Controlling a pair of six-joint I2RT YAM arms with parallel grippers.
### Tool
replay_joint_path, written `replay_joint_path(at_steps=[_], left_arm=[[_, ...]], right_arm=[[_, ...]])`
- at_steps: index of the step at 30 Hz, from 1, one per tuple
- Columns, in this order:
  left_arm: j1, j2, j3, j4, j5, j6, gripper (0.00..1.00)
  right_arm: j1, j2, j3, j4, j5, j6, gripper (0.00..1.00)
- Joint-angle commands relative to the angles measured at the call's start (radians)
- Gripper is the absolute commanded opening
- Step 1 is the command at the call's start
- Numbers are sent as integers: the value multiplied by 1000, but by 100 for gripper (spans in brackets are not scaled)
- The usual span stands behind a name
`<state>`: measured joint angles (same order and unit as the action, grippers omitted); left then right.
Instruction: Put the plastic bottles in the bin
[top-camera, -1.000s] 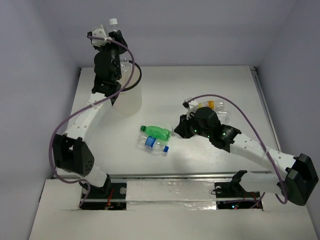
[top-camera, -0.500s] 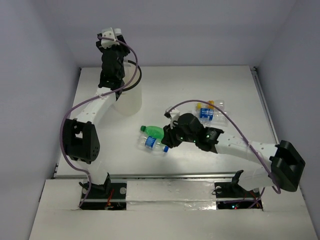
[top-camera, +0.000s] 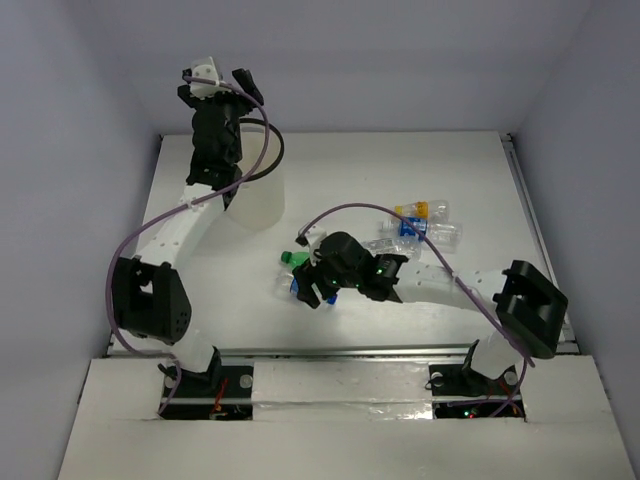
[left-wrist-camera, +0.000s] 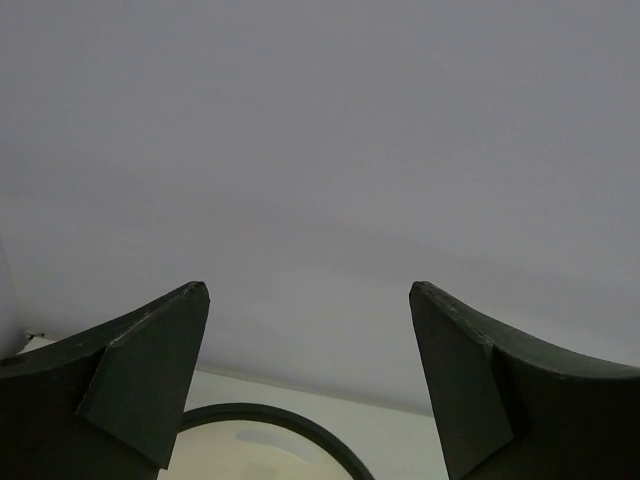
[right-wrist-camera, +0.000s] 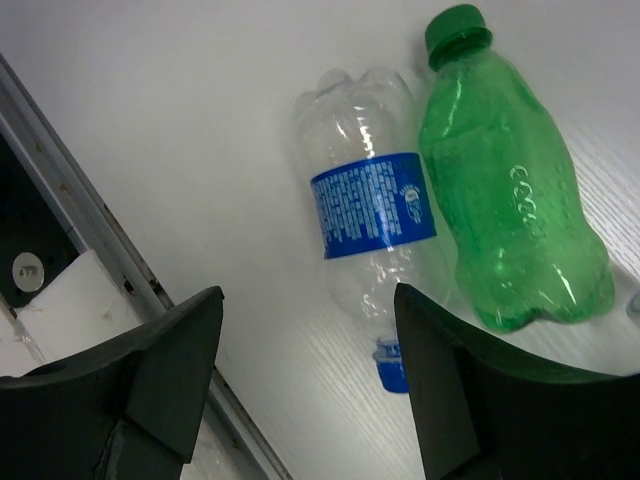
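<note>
The right claw (right-wrist-camera: 305, 340) hovers open over a clear bottle (right-wrist-camera: 370, 215) lying beside the green bottle (right-wrist-camera: 510, 215) on the surface (right-wrist-camera: 150, 120); it should straddle just one before closing. The left claw (left-wrist-camera: 310, 300) gapes empty above the bin (top-camera: 256, 205).

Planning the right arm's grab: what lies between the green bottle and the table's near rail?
The clear blue-labelled bottle, beside the green bottle; seen in the right wrist view.

Open bin (left-wrist-camera: 262, 408) mouth beneath left gripper (left-wrist-camera: 308, 295)

Bin (left-wrist-camera: 262, 410) largely beyond bottom edge
</note>
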<state>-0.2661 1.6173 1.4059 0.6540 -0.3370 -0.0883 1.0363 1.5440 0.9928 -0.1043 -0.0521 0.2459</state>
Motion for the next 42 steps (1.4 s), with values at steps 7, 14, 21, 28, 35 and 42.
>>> replay_joint_path(at_steps=[7, 14, 21, 28, 35, 42], left_arm=[[8, -218, -13, -23, 157, -154, 76], [8, -341, -103, -53, 191, -215, 73], [8, -390, -73, -120, 239, -284, 72], [8, -479, -65, -377, 279, -360, 72], [8, -695, -174, -597, 359, -416, 72], [8, -965, -457, -695, 359, -422, 72]], right_arm=[[33, 155, 176, -14, 98, -56, 75], [62, 261, 248, -60, 170, -53, 75], [109, 332, 293, -78, 195, -31, 74], [139, 412, 349, -106, 202, -13, 71], [148, 426, 349, -55, 153, 13, 61], [148, 242, 351, -64, 219, 20, 47]])
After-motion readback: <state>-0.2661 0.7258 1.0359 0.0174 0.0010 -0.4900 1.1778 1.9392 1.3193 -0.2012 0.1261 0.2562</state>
